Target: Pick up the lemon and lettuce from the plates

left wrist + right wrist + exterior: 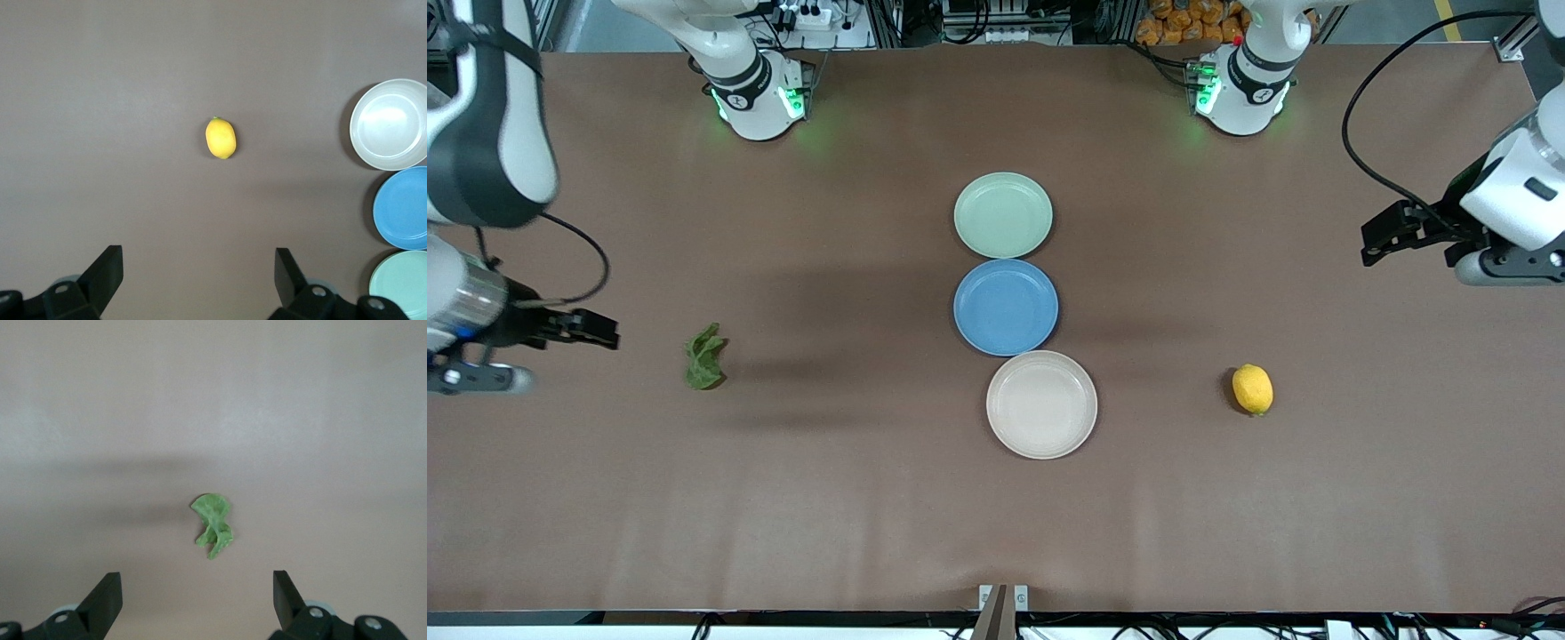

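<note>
The lemon (1253,388) lies on the bare table toward the left arm's end, also in the left wrist view (221,138). The lettuce (704,356) lies on the table toward the right arm's end, also in the right wrist view (213,523). The mint green plate (1003,215) and the beige plate (1041,404) are empty at mid-table. My left gripper (1375,238) (198,257) is open and empty, in the air beside the lemon. My right gripper (607,332) (196,580) is open and empty, in the air beside the lettuce.
A bright blue plate (1006,307), also empty, sits between the mint and beige plates, the three in a touching row. The left wrist view shows the beige (390,123), blue (403,207) and mint (400,283) plates. The brown table (854,498) is bare around both items.
</note>
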Controlling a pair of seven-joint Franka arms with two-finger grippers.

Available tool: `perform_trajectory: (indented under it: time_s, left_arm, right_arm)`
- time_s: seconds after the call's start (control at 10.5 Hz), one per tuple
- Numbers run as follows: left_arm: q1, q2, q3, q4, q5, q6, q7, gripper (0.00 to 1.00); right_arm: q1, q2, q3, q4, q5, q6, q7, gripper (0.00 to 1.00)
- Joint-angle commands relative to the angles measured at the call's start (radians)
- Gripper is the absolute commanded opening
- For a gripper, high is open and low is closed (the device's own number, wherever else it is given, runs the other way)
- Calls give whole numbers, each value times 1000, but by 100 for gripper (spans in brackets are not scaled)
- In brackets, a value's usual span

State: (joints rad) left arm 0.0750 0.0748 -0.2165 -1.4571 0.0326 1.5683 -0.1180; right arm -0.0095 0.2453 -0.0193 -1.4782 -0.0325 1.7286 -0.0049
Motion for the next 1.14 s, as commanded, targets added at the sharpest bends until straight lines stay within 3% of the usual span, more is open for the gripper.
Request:
perform_trajectory:
  time_s: [0.0,0.38,0.67,1.05]
  left_arm:
    - [-8,-47,19,-5,9,-11,20,100]
    - [55,-53,19,-5,13,-25,18,100]
    - [69,-47,19,-5,13,-25,18,100]
    - [54,-52,58,-5,12,-25,46,100]
  right_arm:
    - [-12,-92,7,-17,26,-15,-10,100]
    - [-35,-194,4,-25,128,-47,-12,100]
    - [-49,-211,7,-28,132,-202,-4,100]
    - [-63,-215,13,-94,117,-205,36,100]
